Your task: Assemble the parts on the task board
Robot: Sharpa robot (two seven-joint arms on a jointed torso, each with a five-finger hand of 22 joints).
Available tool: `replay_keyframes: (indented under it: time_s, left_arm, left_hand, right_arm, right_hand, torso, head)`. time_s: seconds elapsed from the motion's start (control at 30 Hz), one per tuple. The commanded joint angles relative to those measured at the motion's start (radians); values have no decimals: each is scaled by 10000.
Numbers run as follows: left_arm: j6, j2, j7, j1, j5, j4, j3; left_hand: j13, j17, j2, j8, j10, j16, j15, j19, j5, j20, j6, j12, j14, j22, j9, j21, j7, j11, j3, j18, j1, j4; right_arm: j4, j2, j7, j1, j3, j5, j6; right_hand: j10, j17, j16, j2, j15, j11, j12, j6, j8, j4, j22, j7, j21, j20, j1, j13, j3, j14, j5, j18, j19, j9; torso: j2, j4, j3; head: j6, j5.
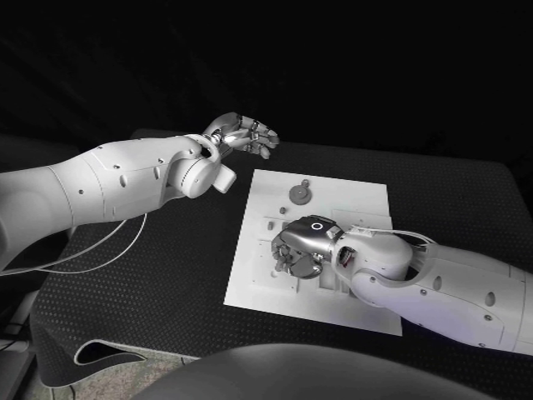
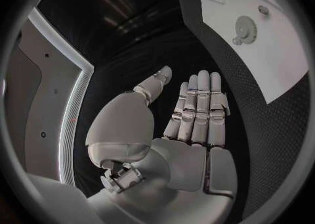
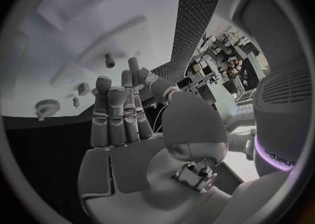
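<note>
Task board [image 1: 339, 204] lies mid-surface [image 1: 146, 283]. A gear [image 1: 301, 192] sits near its far edge. Left hand [image 1: 245, 134] hangs beyond the board, fingers extended, holding nothing. Right hand [image 1: 301, 247] is over the board's centre, fingers curled, holding a small part.

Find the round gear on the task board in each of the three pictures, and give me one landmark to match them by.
Head view: the gear lies near the far end of the task board, beyond the right hand.
Left wrist view: gear on the white board, past the left hand.
Right wrist view: gear beside the hand, at the board's edge.
Shared landmark: the board edge against the black table.
</note>
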Motion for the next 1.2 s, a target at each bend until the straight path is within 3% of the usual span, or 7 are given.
replay_keyframes:
  time_s: [0.03, 0.33, 1.2]
  left_arm:
    - [119, 30, 101, 15, 65, 22, 10]
    - [130, 51, 97, 15, 75, 17, 10]
    - [136, 65, 92, 15, 77, -4, 10]
  left_hand:
    - [-15, 12, 32, 49, -69, -41, 6, -31, 42, 26, -66, 0, 88, -12, -11, 11, -15, 10, -66, -35, -41, 19]
    - [-17, 20, 34, 51, -69, -48, 6, -31, 42, 26, -67, 1, 90, -17, -12, 12, -15, 10, -67, -35, -43, 20]
    - [-23, 57, 39, 55, -71, -81, 7, -28, 42, 26, -73, 1, 98, -41, -21, 14, -13, 11, -71, -36, -49, 22]
  right_arm:
    - [-79, 104, 62, -72, -16, -458, 220]
    - [-273, 281, 55, -178, -63, -594, 218]
    - [-198, 390, 107, -275, -96, -585, 61]
  right_hand:
    - [69, 4, -33, 31, -83, 8, 39, 178, 67, 35, 167, -116, 46, -21, 43, 18, -36, -3, 41, 155, 56, 196]
    - [72, 6, -34, 32, -84, 7, 36, 178, 68, 34, 167, -116, 44, -22, 47, 22, -38, -4, 41, 155, 55, 200]
    - [74, 10, -37, 35, -87, 4, 31, 177, 70, 33, 169, -117, 43, -24, 56, 30, -42, -5, 42, 155, 55, 208]
  torso:
    - [-2, -2, 0]
    - [-1, -1, 6]
    - [-2, -18, 11]
  head:
    - [2, 5]
    - [2, -9]
    - [2, 96]
